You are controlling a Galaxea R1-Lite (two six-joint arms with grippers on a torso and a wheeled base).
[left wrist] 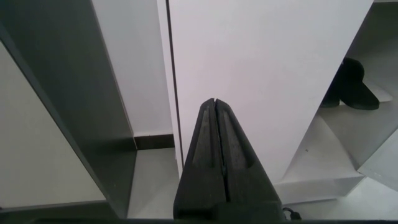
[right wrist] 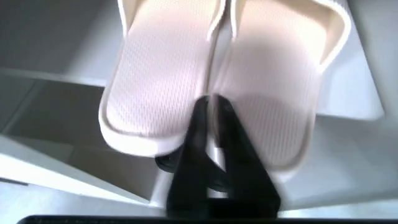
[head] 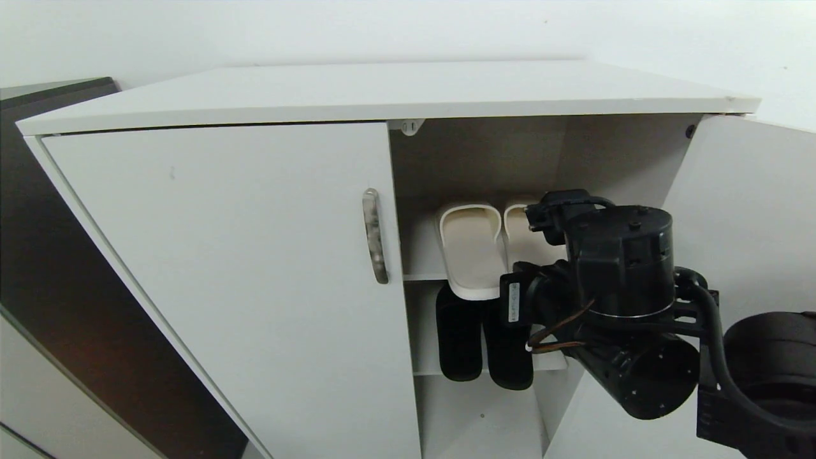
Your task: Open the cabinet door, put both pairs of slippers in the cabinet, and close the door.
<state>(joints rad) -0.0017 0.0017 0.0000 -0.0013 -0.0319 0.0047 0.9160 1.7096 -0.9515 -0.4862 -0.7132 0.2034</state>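
White cabinet shelf (right wrist: 357, 93) lies ahead of the right gripper (right wrist: 211, 102), which is almost shut just under the white slippers' overhanging heels, holding nothing; best pushed deeper.

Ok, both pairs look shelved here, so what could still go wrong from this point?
1. The white slippers overhang the upper shelf with the right tool at their heels; a bump could knock them out.
2. The black slippers also stick out past the lower shelf, so the open door may strike them when closing.
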